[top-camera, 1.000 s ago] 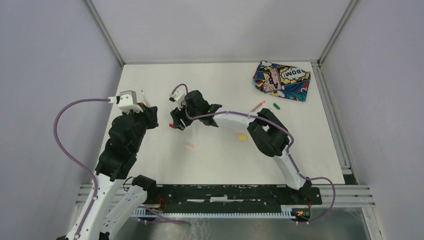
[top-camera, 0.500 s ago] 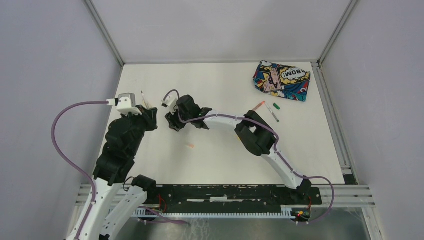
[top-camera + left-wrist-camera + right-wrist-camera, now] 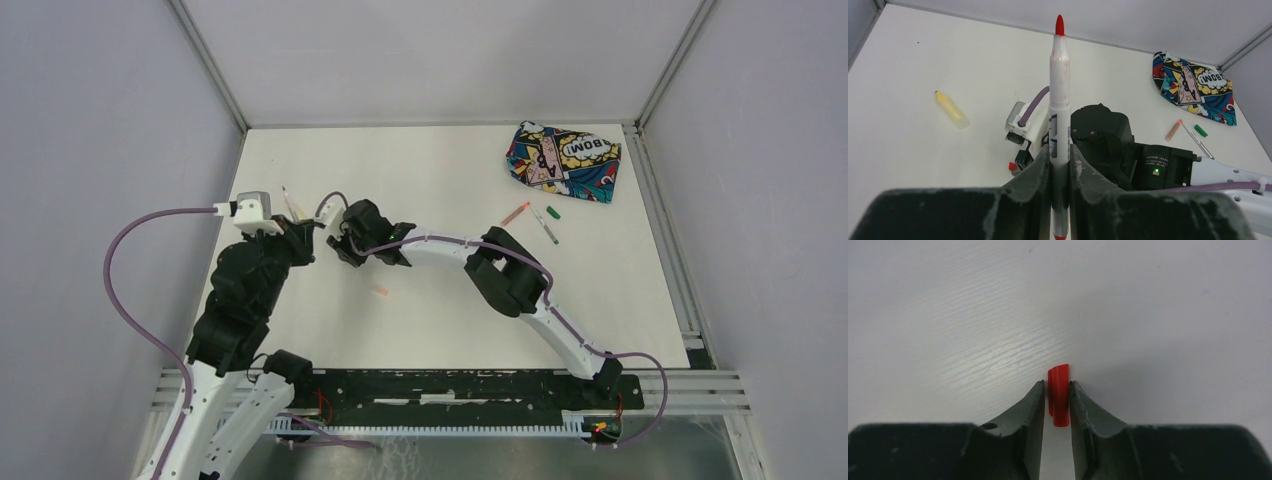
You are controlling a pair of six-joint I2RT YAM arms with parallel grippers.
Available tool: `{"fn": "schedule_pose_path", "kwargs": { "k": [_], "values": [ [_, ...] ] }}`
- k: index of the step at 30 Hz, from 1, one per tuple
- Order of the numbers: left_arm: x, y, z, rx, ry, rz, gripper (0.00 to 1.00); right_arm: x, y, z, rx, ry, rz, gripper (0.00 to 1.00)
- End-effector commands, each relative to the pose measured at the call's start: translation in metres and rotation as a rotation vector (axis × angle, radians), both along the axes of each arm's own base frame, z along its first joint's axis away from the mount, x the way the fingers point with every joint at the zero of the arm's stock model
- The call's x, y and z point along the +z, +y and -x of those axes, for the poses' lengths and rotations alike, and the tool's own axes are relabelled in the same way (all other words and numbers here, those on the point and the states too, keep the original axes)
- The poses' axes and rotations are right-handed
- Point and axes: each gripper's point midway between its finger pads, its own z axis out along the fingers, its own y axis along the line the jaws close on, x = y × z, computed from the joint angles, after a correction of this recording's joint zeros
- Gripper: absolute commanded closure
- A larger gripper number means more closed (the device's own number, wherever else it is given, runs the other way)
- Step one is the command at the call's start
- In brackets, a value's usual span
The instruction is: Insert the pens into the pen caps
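Left fingers point(image 3: 1038, 170) clamp the red-tipped pen point(image 3: 1059, 90) by its barrel, right fingers point(image 3: 1033, 405) are closing around the red cap point(image 3: 1058, 390).

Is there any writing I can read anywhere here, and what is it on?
"BOM!": on the comic-print pouch, right way up from above.
"A", "B": large letters on the same pouch.
White label on the right arm's black housing: too small to read.
Black print on the red-tipped pen: illegible.

Looks like a robotics lab cell: white counter point(image 3: 440, 170) boxed in by plain grey panels point(image 3: 90, 150) and aluminium posts point(image 3: 208, 60), black mounting rail point(image 3: 450, 385) along the near edge, purple cables point(image 3: 170, 211) trailing loose.
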Motion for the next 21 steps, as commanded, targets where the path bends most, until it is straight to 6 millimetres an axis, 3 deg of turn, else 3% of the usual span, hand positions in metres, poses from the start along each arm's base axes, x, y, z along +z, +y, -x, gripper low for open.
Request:
{"fn": "schedule_pose_path", "kwargs": {
  "k": [1, 8, 12, 17, 21],
  "values": [
    [0.000, 0.006, -0.001, 0.024, -0.008, -0.033, 0.98, -0.011, -0.006, -0.008, -0.025, -0.046, 0.068, 0.73],
    [-0.006, 0.007, -0.002, 0.031, 0.009, -0.029, 0.98, -0.007, -0.014, -0.010, -0.045, -0.063, 0.089, 0.85],
    [-0.010, 0.010, -0.004, 0.055, 0.026, -0.025, 0.98, 0.016, -0.028, -0.014, -0.111, -0.083, 0.065, 0.88],
    [-0.017, 0.014, -0.007, 0.089, 0.052, -0.021, 0.98, 0.047, -0.072, -0.024, -0.230, -0.085, 0.004, 0.90],
    [-0.022, 0.009, -0.011, 0.077, 0.060, -0.014, 0.98, 0.051, -0.117, -0.026, -0.290, -0.022, 0.004, 0.90]
  ]
}}
